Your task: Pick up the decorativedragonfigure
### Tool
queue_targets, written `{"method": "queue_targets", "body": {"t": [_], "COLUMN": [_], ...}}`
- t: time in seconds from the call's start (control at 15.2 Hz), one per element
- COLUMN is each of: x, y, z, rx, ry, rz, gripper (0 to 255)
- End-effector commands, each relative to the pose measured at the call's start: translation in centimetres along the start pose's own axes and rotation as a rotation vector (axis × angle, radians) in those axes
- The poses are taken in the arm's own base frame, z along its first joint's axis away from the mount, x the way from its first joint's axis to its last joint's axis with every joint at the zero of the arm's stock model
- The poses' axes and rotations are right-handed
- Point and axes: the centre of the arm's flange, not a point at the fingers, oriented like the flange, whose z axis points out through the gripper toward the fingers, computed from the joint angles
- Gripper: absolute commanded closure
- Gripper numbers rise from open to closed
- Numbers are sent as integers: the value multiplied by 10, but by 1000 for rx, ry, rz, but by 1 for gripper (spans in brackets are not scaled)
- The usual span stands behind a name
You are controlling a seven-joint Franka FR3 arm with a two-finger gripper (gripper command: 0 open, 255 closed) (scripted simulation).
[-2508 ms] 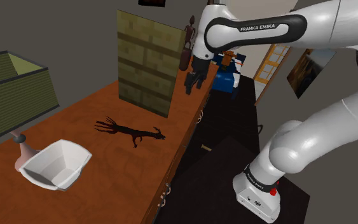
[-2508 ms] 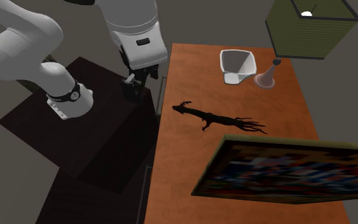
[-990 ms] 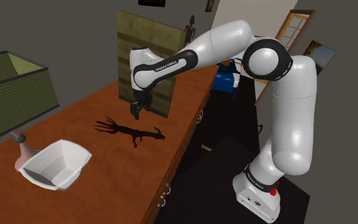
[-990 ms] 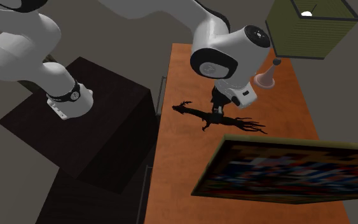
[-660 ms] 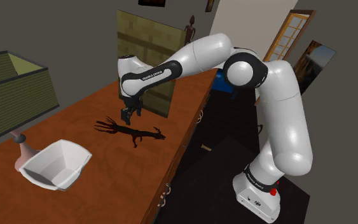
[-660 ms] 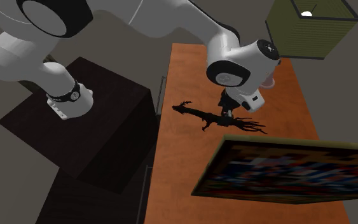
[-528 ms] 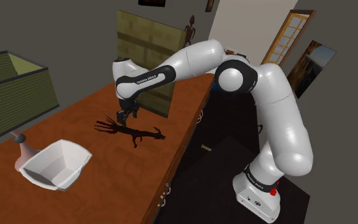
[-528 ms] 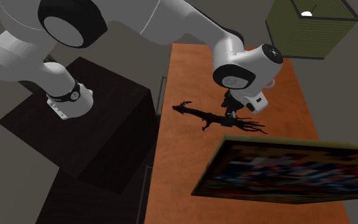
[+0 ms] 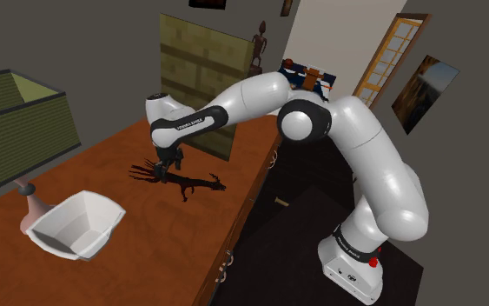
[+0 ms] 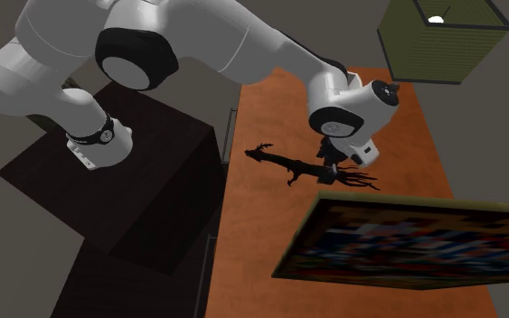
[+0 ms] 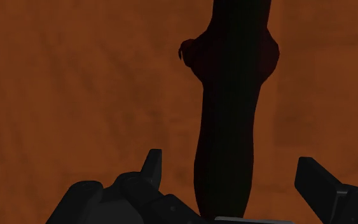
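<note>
The dragon figure is a thin, dark, nearly black shape lying flat on the orange-brown table. Its horned head points toward the table's edge and its branching tail toward the lamp side. My gripper has come down over the rear part of its body, close to the table. In the wrist view the dark body runs between my two fingers. They stand apart on either side of it without touching, so the gripper is open.
A white bowl and a pink lamp foot under a green shade stand at the shoulder view's left. A framed picture leans upright behind the dragon. The table edge with drawers drops to a dark box.
The arm swung from beyond the table's edge across to the dragon and lowered. The open gripper now straddles the figure's body. The dragon has not moved.
</note>
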Motion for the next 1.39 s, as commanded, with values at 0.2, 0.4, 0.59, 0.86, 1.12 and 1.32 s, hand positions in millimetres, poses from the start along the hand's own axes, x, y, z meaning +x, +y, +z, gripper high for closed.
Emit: {"method": "queue_targets", "body": {"t": [0.2, 0.4, 0.59, 0.86, 1.12, 1.32], "x": [1, 1, 1, 0, -3, -6], "y": [0, 0, 0, 0, 0, 0], "z": [14, 14, 14, 9, -12, -27], "rx": [0, 0, 0, 0, 0, 0], "ry": [0, 0, 0, 0, 0, 0], "rz": [0, 0, 0, 0, 0, 0], "gripper": [255, 255, 255, 255, 255, 255]}}
